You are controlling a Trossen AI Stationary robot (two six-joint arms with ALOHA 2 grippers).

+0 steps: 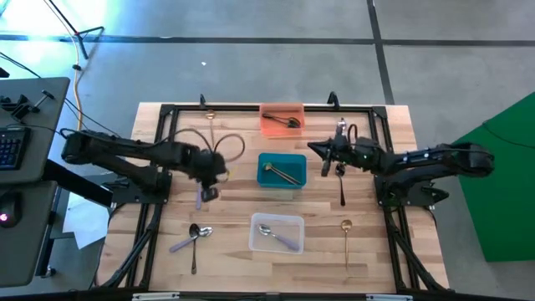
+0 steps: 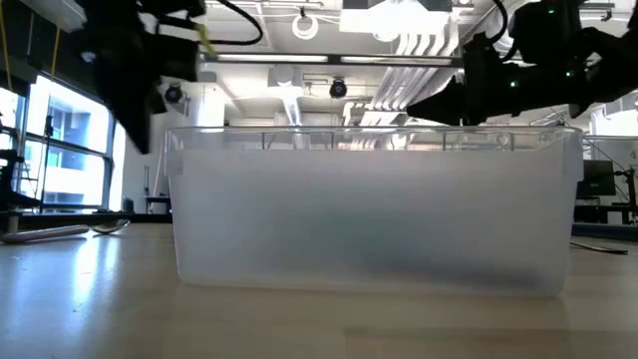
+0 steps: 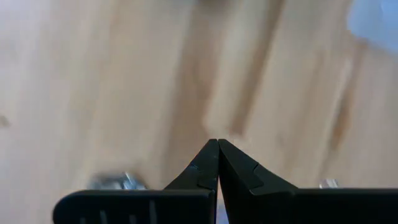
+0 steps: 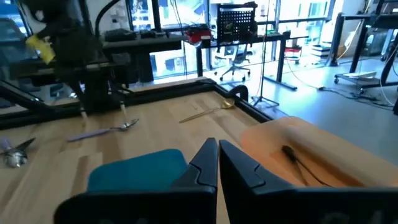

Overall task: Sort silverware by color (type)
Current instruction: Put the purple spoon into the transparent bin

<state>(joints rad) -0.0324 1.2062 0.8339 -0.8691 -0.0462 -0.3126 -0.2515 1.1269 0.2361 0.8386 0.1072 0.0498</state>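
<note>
My left gripper [image 1: 209, 186] [image 3: 217, 143] is shut and points down at bare wood left of the teal bin [image 1: 282, 170], well above a silver utensil [image 1: 199, 199] [image 4: 102, 130] lying flat; nothing shows between its fingers. My right gripper [image 1: 312, 149] [image 4: 217, 144] is shut and empty, raised near the teal bin's far right corner and level. A black utensil [image 1: 343, 182] lies under the right arm. A gold spoon [image 1: 346, 238] lies near the right edge, another gold spoon [image 1: 211, 121] [image 4: 208, 112] at the far left. Two spoons [image 1: 193, 238] lie at the near left.
The orange bin [image 1: 282, 119] [image 4: 311, 152] at the far edge holds a black utensil, the teal bin [image 4: 137, 171] a gold one, the clear bin [image 1: 277, 232] [image 2: 369, 209] near the front a silver one. A black frame runs round the table [image 1: 401, 113]. Bare wood lies between the bins.
</note>
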